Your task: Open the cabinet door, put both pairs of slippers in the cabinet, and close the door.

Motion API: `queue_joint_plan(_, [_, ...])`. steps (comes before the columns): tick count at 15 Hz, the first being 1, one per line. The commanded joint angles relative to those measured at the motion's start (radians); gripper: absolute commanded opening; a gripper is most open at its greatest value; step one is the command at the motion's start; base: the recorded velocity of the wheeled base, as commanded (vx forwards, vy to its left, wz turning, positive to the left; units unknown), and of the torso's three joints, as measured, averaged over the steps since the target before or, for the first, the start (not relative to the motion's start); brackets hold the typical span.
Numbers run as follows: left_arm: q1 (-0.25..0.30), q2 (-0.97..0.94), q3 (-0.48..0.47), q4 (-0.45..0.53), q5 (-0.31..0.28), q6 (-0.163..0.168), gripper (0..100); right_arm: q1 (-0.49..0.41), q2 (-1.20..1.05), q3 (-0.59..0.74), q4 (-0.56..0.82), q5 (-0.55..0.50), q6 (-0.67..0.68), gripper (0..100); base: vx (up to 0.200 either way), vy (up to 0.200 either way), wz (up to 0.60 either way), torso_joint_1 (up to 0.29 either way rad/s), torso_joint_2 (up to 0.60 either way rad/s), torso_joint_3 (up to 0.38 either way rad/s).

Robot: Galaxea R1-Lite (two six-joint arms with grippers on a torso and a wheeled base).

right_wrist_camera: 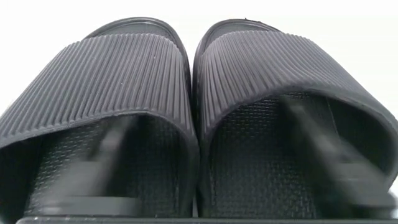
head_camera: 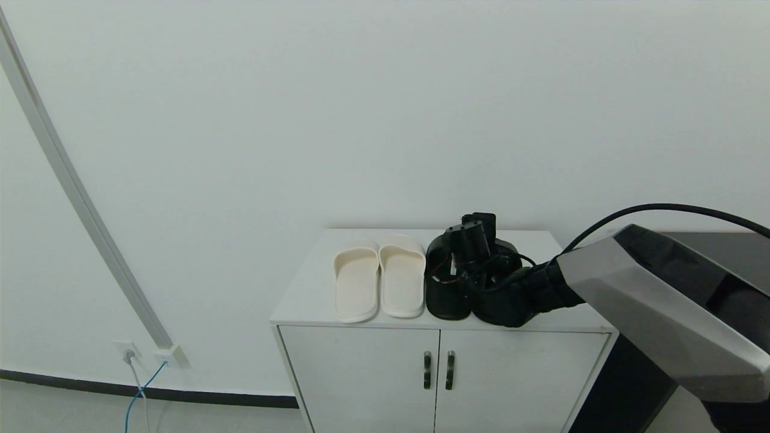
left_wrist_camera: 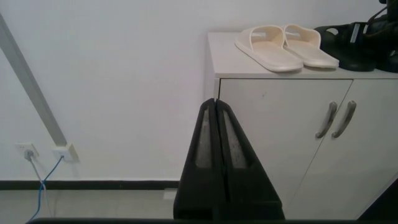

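The black slippers (head_camera: 446,296) and the white slippers (head_camera: 379,279) lie side by side on top of the white cabinet (head_camera: 361,367), whose two doors are closed. My right gripper (head_camera: 475,264) is down over the black pair. In the right wrist view it (right_wrist_camera: 205,162) is open, one blurred finger (right_wrist_camera: 112,155) lying in each slipper under the ribbed straps (right_wrist_camera: 118,74). My left gripper (left_wrist_camera: 216,109) is shut on nothing, to the left of the cabinet (left_wrist_camera: 273,124), about level with its top. The white slippers (left_wrist_camera: 286,46) lie ahead of it and to the right.
Two dark door handles (head_camera: 438,370) sit at the middle seam of the cabinet front. A white wall stands close behind. A slanted cable duct (head_camera: 78,192) ends at wall sockets (head_camera: 147,355) on the left. A dark table (head_camera: 746,252) adjoins the cabinet's right side.
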Motion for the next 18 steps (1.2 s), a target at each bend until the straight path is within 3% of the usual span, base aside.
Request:
queue_joint_plan(1, [0.000,0.000,0.000,0.000,0.000,-0.003,0,0.001,-0.010,0.001,-0.001,-0.002,0.001,0,0.000,0.000,0.00,0.000,0.00,0.000])
queue_joint_plan(11, [0.000,0.002,0.000,0.000,0.000,-0.003,0,0.010,-0.181,0.139,0.001,0.018,-0.023,0,0.000,0.000,0.00,0.000,0.00,0.000])
queue_joint_plan(14, [0.000,0.000,0.000,0.000,-0.002,-0.001,0,0.040,-0.350,0.289,0.001,0.130,-0.034,0,0.000,0.000,0.00,0.000,0.00,0.000])
queue_joint_plan(18, [0.001,0.002,0.000,0.000,-0.002,0.002,0,0.091,-0.562,0.536,-0.048,0.373,-0.143,0,0.000,0.000,0.00,0.000,0.00,0.000])
